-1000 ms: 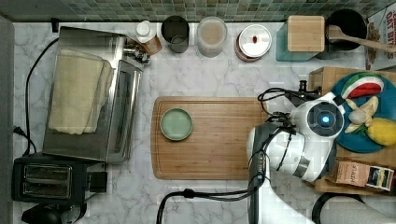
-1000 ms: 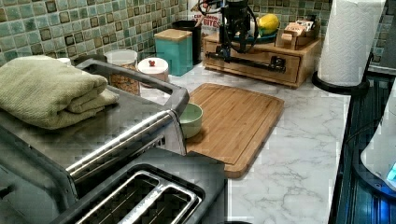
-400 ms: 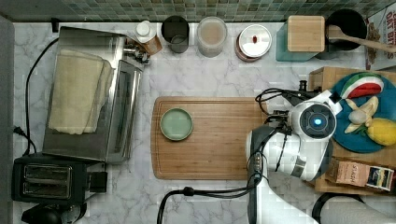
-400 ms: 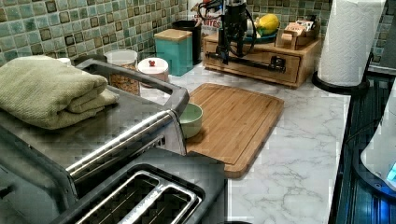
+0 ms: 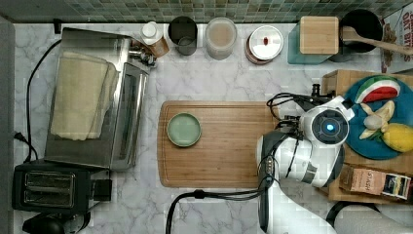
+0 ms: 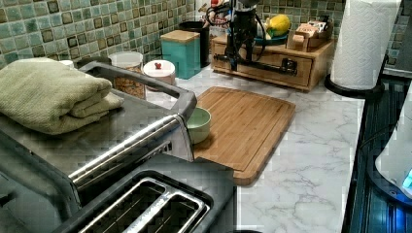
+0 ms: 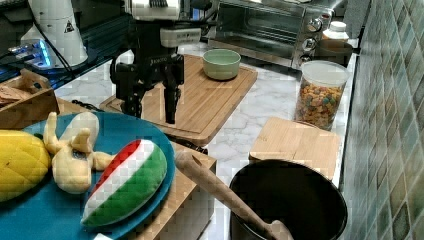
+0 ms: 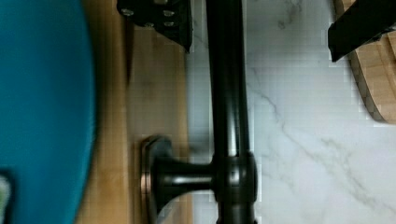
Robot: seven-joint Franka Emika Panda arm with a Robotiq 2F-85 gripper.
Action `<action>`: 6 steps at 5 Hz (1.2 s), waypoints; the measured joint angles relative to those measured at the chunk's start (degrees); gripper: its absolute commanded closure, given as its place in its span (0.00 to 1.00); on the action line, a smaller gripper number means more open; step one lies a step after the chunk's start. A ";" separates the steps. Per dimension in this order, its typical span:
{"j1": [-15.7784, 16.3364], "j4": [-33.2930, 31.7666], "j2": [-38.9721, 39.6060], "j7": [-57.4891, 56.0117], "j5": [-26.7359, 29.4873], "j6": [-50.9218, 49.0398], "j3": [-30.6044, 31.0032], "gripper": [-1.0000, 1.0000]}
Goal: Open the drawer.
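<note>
Straddling the drawer (image 6: 272, 68) handle (image 8: 227, 93), the gripper (image 8: 261, 23) looks unclenched, apparently not touching it

The drawer (image 6: 272, 68) is light, matt wood, and its bar handle (image 8: 228, 93) is smooth black metal with a soft sheen. The cutting board (image 5: 229, 146) is brown wood with a fine straight grain, lying on a glossy white marble counter (image 5: 204, 78) veined in grey. The toaster oven (image 5: 124, 117) is brushed shiny metal, the folded towel (image 6: 48, 97) on it soft green cloth, and the backsplash (image 6: 97, 29) glossy green tile.
</note>
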 measured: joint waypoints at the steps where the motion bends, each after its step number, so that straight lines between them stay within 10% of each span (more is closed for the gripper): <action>1: 0.03 -0.67 1.85 0.17 0.02 0.67 0.02 0.00; 6: -0.14 0.00 3.48 -0.22 1.23 1.01 0.29 0.00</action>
